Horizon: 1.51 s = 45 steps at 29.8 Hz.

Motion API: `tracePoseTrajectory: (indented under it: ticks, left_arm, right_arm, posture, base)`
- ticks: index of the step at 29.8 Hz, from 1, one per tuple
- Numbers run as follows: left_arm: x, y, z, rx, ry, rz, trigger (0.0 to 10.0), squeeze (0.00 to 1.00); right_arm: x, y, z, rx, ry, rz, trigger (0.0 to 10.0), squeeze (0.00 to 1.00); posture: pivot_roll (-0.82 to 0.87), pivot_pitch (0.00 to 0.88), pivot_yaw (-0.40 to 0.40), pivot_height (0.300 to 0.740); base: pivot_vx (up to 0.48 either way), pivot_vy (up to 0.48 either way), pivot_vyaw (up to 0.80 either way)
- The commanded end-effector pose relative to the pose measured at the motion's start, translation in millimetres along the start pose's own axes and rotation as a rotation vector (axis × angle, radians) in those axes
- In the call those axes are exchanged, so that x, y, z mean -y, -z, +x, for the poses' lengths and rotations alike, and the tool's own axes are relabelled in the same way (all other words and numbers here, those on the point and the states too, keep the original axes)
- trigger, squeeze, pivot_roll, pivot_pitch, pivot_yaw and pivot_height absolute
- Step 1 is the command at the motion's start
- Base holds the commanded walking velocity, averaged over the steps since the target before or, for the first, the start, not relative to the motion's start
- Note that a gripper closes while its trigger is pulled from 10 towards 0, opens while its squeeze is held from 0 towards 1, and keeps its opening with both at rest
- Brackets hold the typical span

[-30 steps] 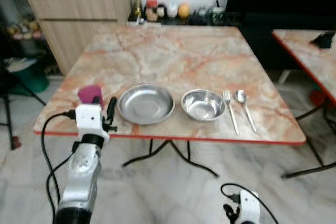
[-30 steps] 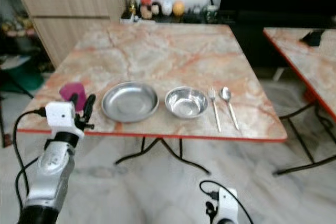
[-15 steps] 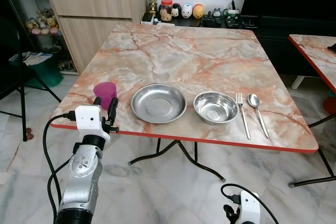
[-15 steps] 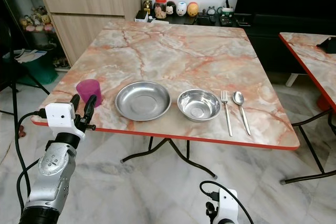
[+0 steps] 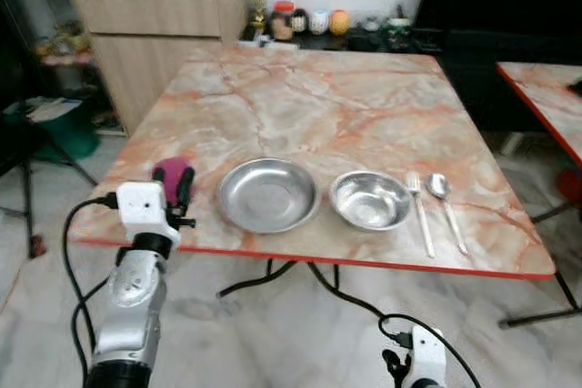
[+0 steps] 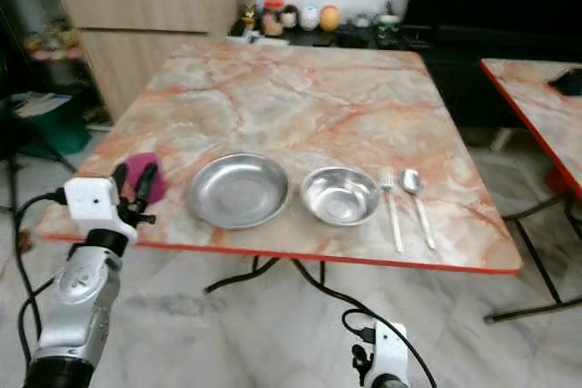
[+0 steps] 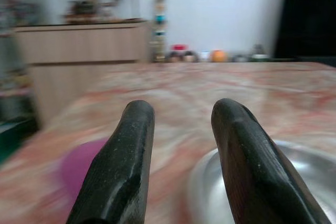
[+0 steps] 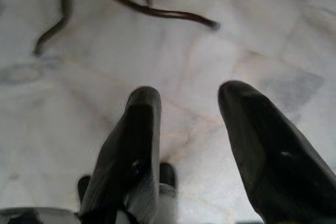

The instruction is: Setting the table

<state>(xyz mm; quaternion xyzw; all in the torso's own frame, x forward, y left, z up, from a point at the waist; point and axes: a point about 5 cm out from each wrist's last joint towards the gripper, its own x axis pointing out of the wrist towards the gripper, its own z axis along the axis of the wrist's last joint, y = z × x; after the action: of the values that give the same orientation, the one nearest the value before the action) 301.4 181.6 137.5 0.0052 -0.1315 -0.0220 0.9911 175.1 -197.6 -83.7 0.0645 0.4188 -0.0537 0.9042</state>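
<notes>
Head views, cup: the magenta plastic cup [image 5: 170, 173] stands upright at the table's [image 5: 318, 106] near left edge, left of the steel plate [image 5: 267, 194]; probably light and rigid, best gripped across its wall.
Left wrist view, left gripper [image 7: 178, 145]: fingers parted, empty, pointing between cup and plate.
Right wrist view, right gripper [image 8: 197, 145]: fingers apart, empty, over the floor.

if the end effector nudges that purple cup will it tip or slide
The small purple plastic cup is probably light, so a nudge from the open left end effector would likely slide it on the smooth marble-patterned tabletop. It looks taller than wide, so a high push may tip it. It stands near the edge.
</notes>
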Motion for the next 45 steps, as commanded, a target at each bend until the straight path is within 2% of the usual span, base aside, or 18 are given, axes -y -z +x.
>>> tracePoseTrajectory:
  ticks: [1,13,16,19,20,21,22,23,27,32,33,34,35,45]
  left_arm:
    - [0.1,-2,-0.5,-0.001,0.014,0.008,10.0,0.00]
    - [2.9,-13,4.0,0.027,0.048,-0.018,10.0,0.00]
    - [-0.6,-15,3.6,0.022,0.028,-0.035,10.0,0.00]
    - [-7.5,-14,1.3,-0.006,-0.020,-0.085,10.0,0.00]
    - [-11.7,-10,-0.8,-0.061,-0.069,-0.168,10.0,0.00]
    - [-11.7,-10,-0.8,-0.061,-0.069,-0.168,10.0,0.00]
    - [-12.7,-8,-1.7,-0.084,-0.086,-0.222,10.0,0.00]
    - [-12.6,-1,-5.6,-0.147,-0.088,-0.333,10.0,1.00]
    - [-10.3,10,-12.8,-0.246,-0.072,-0.453,10.0,1.00]
    - [-11.2,11,-13.0,-0.275,-0.105,-0.516,10.0,1.00]
    - [-11.6,10,-12.5,-0.276,-0.111,-0.517,10.0,0.94]
    - [-11.9,10,-12.3,-0.276,-0.114,-0.516,10.0,0.94]
    - [-11.9,10,-12.2,-0.282,-0.115,-0.515,10.0,0.00]
    - [-15.8,12,-16.7,-0.321,-0.104,-0.399,10.0,0.00]
  right_arm:
    - [-1.4,-4,1.2,0.011,-0.002,-0.004,10.0,0.00]
    - [-1.0,-4,1.2,0.009,0.002,-0.004,10.0,0.00]
    - [-0.9,-4,1.2,0.009,0.007,0.000,10.0,0.00]
    - [-1.1,-4,1.2,0.008,0.008,0.001,10.0,0.00]
    - [-1.2,-4,1.2,0.007,0.009,0.002,10.0,0.00]
    - [-1.2,-4,1.2,0.007,0.009,0.002,10.0,0.00]
    - [-1.2,-3,1.2,0.006,0.009,0.002,10.0,0.00]
    - [-1.3,-3,1.2,0.005,0.009,0.002,10.0,0.00]
    - [-1.6,-2,1.0,0.002,0.007,0.001,10.0,0.00]
    - [-1.5,-2,0.9,0.001,0.007,0.001,10.0,0.00]
    - [-1.5,-2,0.9,0.000,0.007,0.001,10.0,0.00]
    - [-1.4,-2,0.9,0.000,0.007,0.000,10.0,0.00]
    - [-1.4,-2,0.9,0.000,0.006,0.000,10.0,0.00]
    - [-1.7,-1,0.6,-0.001,0.002,-0.005,10.0,0.00]
  posture:
    - [0.06,0.000,-0.046,0.740]
    - [0.06,0.000,-0.043,0.740]
    - [0.06,0.000,-0.040,0.740]
    - [0.06,0.000,-0.039,0.740]
    - [0.06,0.000,-0.039,0.740]
    - [0.06,0.000,-0.039,0.740]
    - [0.06,0.000,-0.039,0.740]
    - [0.07,0.000,-0.038,0.740]
    - [0.07,0.000,-0.039,0.740]
    - [0.07,0.000,-0.038,0.740]
    - [0.07,0.000,-0.038,0.740]
    - [0.07,0.000,-0.038,0.740]
    - [0.07,0.000,-0.038,0.740]
    - [0.07,0.000,-0.035,0.740]
  base:
    - [0.259,0.000,0.00]
    - [0.000,0.000,0.00]
    - [0.000,0.000,0.00]
    - [0.000,0.000,0.00]
    - [0.000,0.000,0.00]
    - [0.000,0.000,0.00]
    - [0.000,0.000,0.00]
    - [0.000,0.000,0.00]
    - [0.000,0.000,0.00]
    - [0.000,0.000,0.00]
    - [0.000,0.000,0.00]
    - [0.000,0.000,0.00]
    - [0.000,0.000,0.00]
    - [0.000,0.000,0.00]
